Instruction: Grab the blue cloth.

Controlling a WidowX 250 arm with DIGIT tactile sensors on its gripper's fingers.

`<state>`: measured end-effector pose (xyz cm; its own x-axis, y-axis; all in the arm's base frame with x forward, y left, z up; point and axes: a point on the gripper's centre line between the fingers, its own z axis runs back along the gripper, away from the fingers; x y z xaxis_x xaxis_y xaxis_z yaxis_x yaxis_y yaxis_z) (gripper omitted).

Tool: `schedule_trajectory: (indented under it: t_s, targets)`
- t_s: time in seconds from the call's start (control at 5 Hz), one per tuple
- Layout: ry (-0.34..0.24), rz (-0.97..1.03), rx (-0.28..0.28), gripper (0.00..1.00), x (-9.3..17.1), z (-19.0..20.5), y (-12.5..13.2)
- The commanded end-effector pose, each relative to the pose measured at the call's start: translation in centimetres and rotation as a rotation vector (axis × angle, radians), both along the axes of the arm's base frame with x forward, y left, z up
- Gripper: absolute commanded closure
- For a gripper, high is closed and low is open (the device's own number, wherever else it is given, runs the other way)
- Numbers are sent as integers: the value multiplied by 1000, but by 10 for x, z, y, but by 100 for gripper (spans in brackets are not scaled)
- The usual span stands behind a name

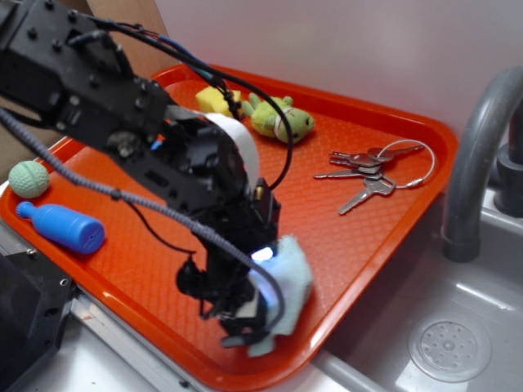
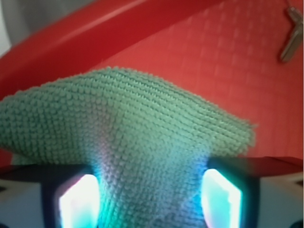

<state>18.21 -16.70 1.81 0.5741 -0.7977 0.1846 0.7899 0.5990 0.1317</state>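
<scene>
- At the far left of the exterior view, a green knitted ball (image 1: 29, 179) sits at the left rim of the red tray (image 1: 359, 237).
- Just beside it, lower down, a blue plastic bottle-shaped toy (image 1: 64, 226) lies on its side on the tray floor.
- The black robot arm (image 1: 106, 98) reaches in from the upper left and slants down over the tray toward its near edge.
- At the back of the tray, a yellow sponge (image 1: 214, 100) lies near the far rim, partly behind the arm's cables, with a green plush toy (image 1: 282, 119) touching or just beside it on the right.
- The gripper (image 1: 249, 314) points down near the front edge of the tray, with lit panels glowing on it.
- The blue cloth (image 1: 288, 287) is bunched against the right side of the gripper in the exterior view, by the open fingers close to the tray's near rim.
- In the wrist view the blue cloth (image 2: 128, 123) fans out wide above the gripper (image 2: 149, 194) and narrows to a fold that runs down between the two glowing fingers (image 2: 78, 202), but the gripper is not yet pinching the cloth.
- Whether the cloth's lower edge touches the tray cannot be told.
- A bunch of keys (image 1: 372, 171) on a wire ring lies well apart on the right part of the tray; one key (image 2: 290, 38) shows at the upper right of the wrist view.
- Right of the tray stand a grey faucet (image 1: 478, 155) and a sink (image 1: 458, 343) with a round drain.
</scene>
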Motion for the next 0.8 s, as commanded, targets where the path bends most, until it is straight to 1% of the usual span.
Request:
schedule_trajectory:
  t_s: [0.0,0.2,0.4,0.6]
  targets:
    - [29,262,1,100,5,0,30]
    - [92,405,-34,100,10,15,45]
    - [168,656,-30,100,18,51,75]
    - [70,883,-87,100,19,101,105]
